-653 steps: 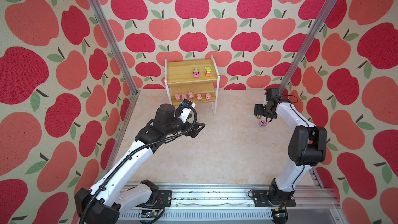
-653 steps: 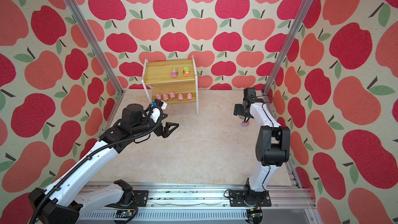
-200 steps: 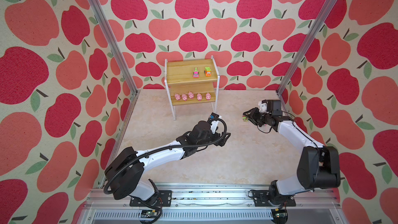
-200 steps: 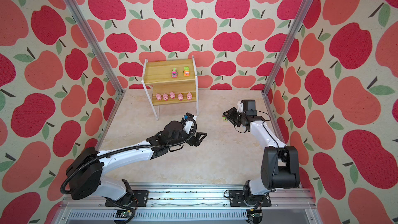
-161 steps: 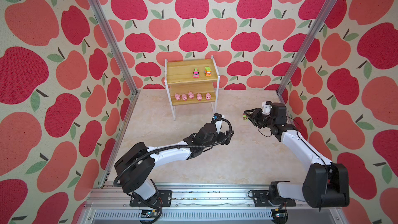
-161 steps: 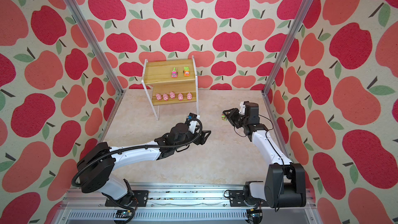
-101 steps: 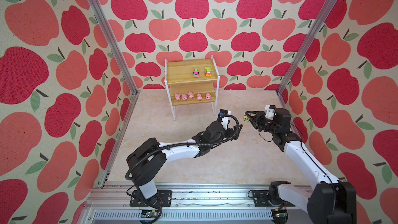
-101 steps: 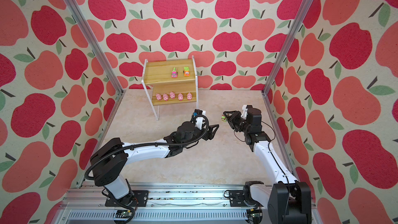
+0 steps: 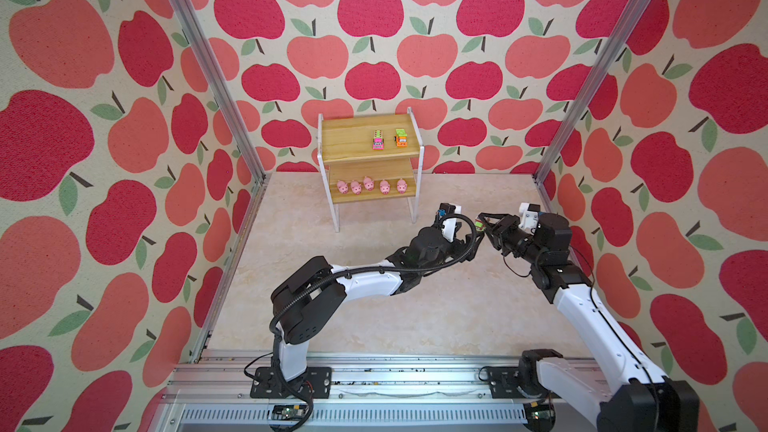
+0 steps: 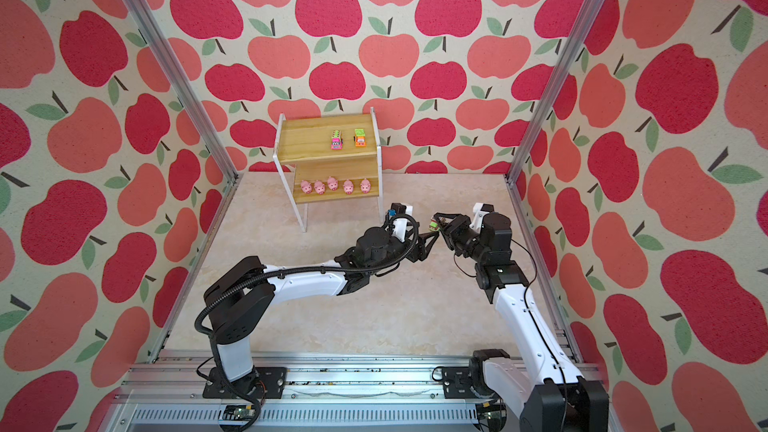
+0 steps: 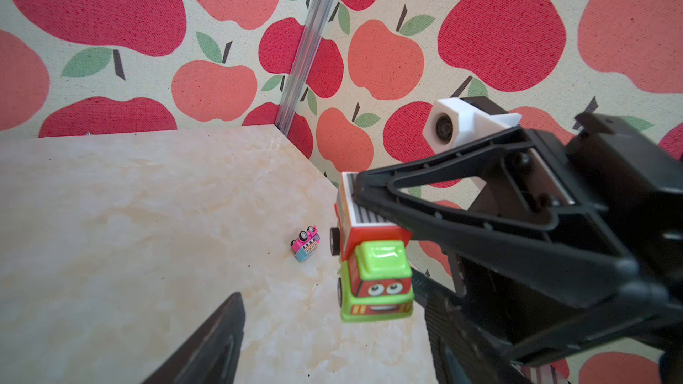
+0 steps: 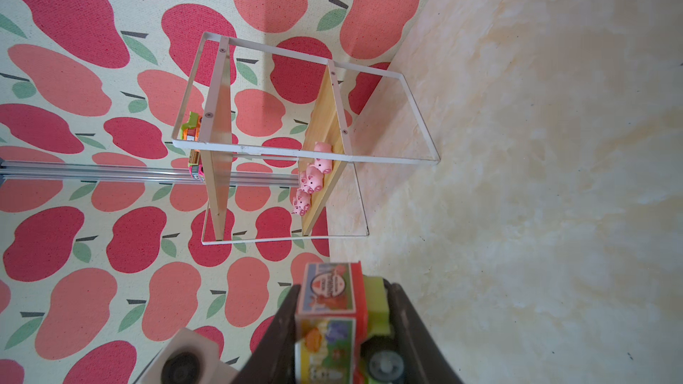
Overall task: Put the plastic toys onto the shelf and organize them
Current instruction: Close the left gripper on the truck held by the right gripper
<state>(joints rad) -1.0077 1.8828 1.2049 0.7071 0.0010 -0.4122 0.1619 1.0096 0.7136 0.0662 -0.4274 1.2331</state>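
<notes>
My right pincer (image 12: 343, 313) is clamped on the green-and-red truck (image 11: 377, 278), holding it in the air. My left pincer (image 9: 473, 238) stands wide open just beside that truck and, as far as I can see, not touching it. I judge this a hand-over: left must close squarely before right lets go. Below and beyond them a pink truck (image 11: 306, 248) lies tipped on the worktop (image 9: 374, 317). Well beyond stands the shelf (image 9: 349, 143), two trucks (image 9: 377, 142) above, five pigs (image 9: 369, 186) below.

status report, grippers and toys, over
Right gripper shut on green truck. Left gripper open, flanking it. Pink truck overturned on floor. Nothing blocking shelf.
</notes>
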